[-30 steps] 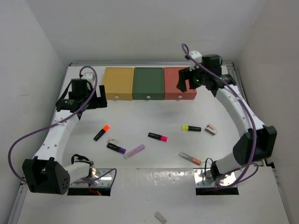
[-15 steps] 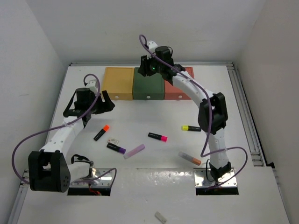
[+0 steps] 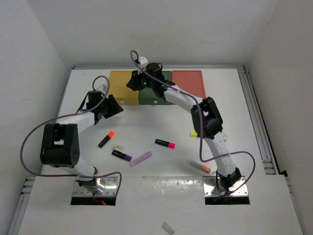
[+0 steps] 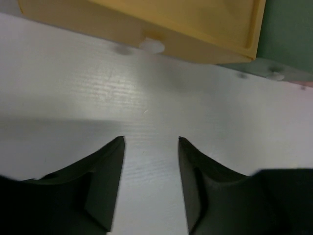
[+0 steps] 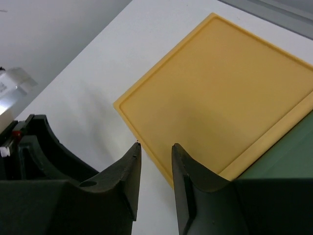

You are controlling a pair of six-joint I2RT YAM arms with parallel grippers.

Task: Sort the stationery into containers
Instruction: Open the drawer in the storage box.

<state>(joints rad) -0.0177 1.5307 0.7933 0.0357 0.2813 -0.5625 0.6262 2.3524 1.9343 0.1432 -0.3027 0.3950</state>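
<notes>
Three containers line the back: a mustard yellow box point(image 3: 120, 83), a dark green box point(image 3: 146, 97) partly under my right arm, and a salmon red box point(image 3: 188, 81). The stationery lies on the table: an orange-capped marker point(image 3: 105, 139), an eraser point(image 3: 118, 148), a purple-capped marker point(image 3: 121, 155), a lilac stick point(image 3: 140, 158), a pink-capped marker point(image 3: 165, 143), a yellow-capped marker point(image 3: 194, 133) half behind the right arm, and a clear tube point(image 3: 198, 166). My left gripper point(image 3: 114, 105) point(image 4: 150, 142) is open and empty, low before the yellow box point(image 4: 195, 24). My right gripper point(image 3: 134, 81) point(image 5: 155, 146) hovers open and empty over an edge of the yellow box point(image 5: 220, 98).
The yellow box's white knob point(image 4: 151, 45) faces the left gripper, and the green box point(image 4: 288, 29) stands next to it. A pale stub point(image 3: 167, 227) lies on the near shelf. The right arm stretches across the green box. White walls close in the table's sides and back.
The right arm has swung left from the red box across to the yellow box. The left gripper has moved right toward the yellow box's front. Both pairs of jaws have narrowed.
</notes>
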